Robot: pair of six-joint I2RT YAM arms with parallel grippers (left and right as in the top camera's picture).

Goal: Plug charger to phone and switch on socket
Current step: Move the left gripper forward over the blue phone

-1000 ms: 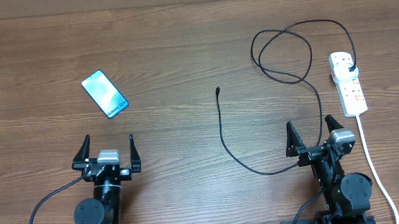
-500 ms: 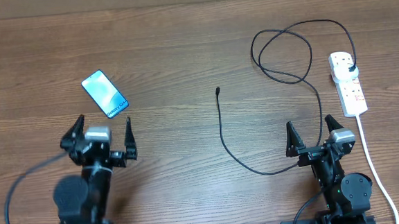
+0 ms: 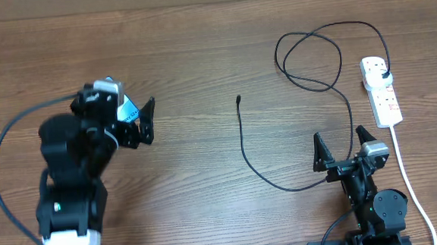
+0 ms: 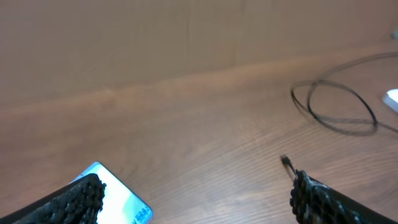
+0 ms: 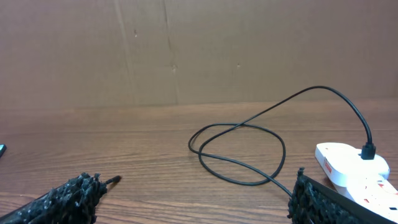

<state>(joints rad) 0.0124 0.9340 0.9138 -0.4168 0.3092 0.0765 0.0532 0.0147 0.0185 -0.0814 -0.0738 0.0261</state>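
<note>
Your left gripper (image 4: 198,185), jaws spread and empty, hovers nearest the phone (image 4: 121,198), which lies at 8 o'clock of the gap, long axis mostly hidden.

Your left arm (image 3: 73,162) hides most of the phone (image 3: 129,111) overhead; the socket (image 5: 347,157) runs off the right wrist view's edge.

Phone (image 3: 130,111) lies left, socket (image 3: 381,90) right (charger cable (image 3: 242,140) between them).

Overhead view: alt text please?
The left end effector, open, hovers over a slim smartphone with a lit light-blue screen. A thin black charger cable lies mid-table, plugged into a white power strip; the right end effector sits open.
</note>
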